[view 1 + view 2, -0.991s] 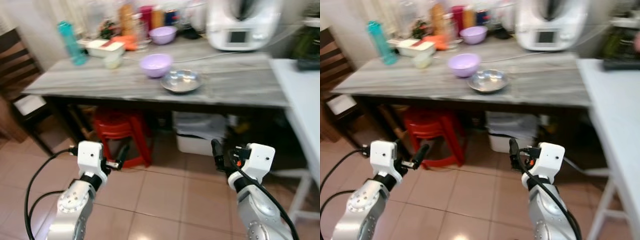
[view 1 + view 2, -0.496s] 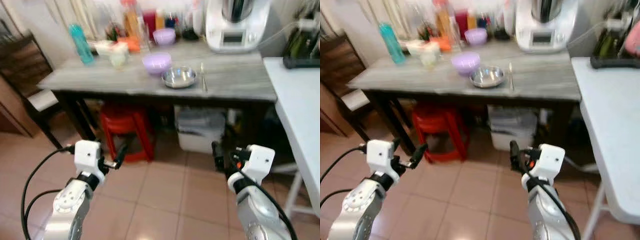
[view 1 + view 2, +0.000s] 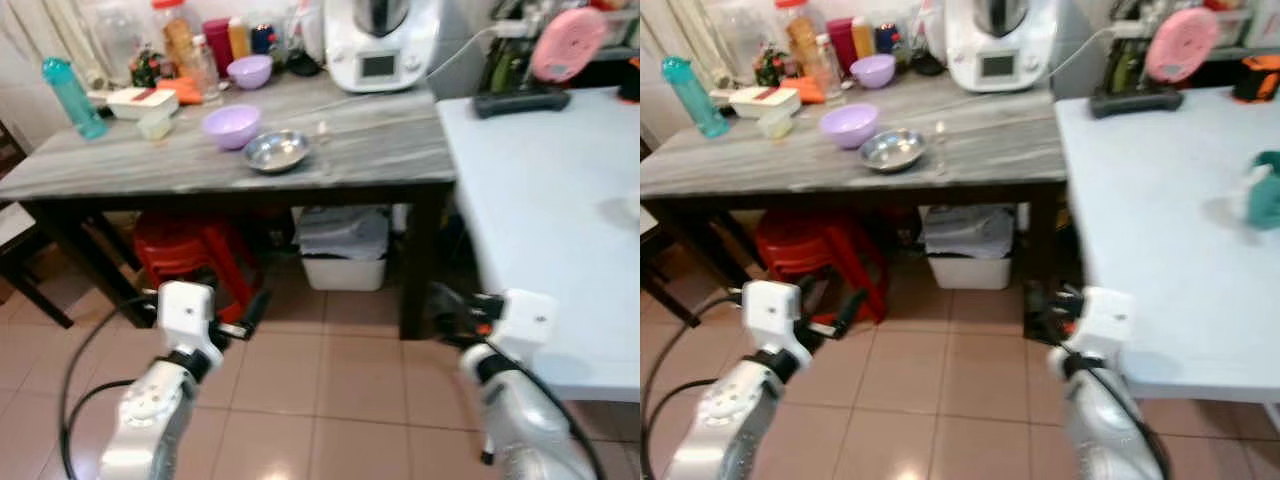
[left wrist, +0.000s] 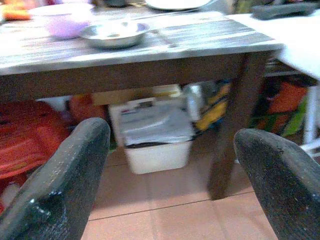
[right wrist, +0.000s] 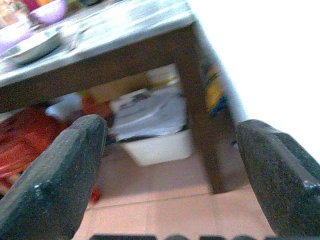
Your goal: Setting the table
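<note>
While I stand back from the grey worktop point(image 3: 380, 150), both my arms ride high over the tiled floor point(image 3: 340, 390), which I take as a carrying posture kept clear of the furniture, not a reach. My left claw point(image 3: 250, 312) is spread wide and holds nothing; its wrist view looks between its 2 fingers point(image 4: 65, 180) at the worktop edge and the white bin point(image 4: 155, 150) beneath. My right claw point(image 5: 170, 170) is likewise spread and empty, hanging near the corner leg where the grey worktop meets the white table point(image 3: 540, 210). What I judge I am here for sits well apart from both claws: the steel bowl point(image 3: 277, 150) just beside the purple bowl point(image 3: 231, 125), with what looks like cutlery point(image 3: 322, 128) to its right, too small to identify. Jars, a second purple bowl point(image 3: 249, 70) and a white appliance point(image 3: 378, 45) crowd the back edge, so the front pieces look the easiest to reach. Setting has not yet begun.
</note>
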`<state>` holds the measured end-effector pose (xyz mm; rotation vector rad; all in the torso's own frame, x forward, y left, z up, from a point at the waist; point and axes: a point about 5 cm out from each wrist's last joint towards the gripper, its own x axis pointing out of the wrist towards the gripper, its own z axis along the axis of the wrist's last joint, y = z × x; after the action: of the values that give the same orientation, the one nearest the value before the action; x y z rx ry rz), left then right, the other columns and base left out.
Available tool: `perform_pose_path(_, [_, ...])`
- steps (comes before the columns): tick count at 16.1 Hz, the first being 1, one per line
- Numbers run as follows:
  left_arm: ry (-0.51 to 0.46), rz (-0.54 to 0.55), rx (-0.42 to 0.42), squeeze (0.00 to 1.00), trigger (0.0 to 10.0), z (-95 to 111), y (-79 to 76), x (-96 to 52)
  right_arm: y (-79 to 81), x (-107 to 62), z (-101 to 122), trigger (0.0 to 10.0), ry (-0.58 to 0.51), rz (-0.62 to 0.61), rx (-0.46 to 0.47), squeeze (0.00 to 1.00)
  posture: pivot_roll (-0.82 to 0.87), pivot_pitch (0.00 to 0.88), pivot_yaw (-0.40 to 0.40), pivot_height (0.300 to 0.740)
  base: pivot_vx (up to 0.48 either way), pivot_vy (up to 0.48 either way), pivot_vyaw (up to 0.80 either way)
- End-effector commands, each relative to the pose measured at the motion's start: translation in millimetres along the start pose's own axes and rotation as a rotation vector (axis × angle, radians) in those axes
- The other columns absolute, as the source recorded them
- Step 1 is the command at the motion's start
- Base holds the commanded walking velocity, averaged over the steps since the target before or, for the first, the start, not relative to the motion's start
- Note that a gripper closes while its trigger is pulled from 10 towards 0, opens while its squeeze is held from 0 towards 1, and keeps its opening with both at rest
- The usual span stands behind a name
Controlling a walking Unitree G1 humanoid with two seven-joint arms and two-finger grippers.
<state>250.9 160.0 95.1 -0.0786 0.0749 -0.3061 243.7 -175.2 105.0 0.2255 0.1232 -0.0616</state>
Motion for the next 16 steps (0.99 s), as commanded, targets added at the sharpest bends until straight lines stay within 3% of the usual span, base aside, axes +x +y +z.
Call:
perform_pose_path(1, [-0.020, 0.028, 0.020, 0.00, 10.0, 6, 9.1, -2.6, 11.6, 2.2, 3, 10.0, -0.013, 0.050, 0.011, 0.00, -0.02, 0.018, 0.130, 0.740, 0.000, -0.446, 0.00])
perform_pose_path(9, [-0.020, 0.055, 0.003, 0.00, 10.0, 6, 6.3, -10.3, 11.7, -5.7, 4, 10.0, 0.003, 0.053, -0.044, 0.00, -0.02, 0.045, 0.101, 0.740, 0.000, -0.447, 0.00])
perform_pose_path(16, [-0.015, 0.056, -0.045, 0.00, 10.0, -3, -10.2, -13.2, 8.9, -11.9, 8, 10.0, -0.012, 0.065, -0.103, 0.00, -0.04, 0.058, 0.057, 0.740, 0.000, -0.438, 0.00])
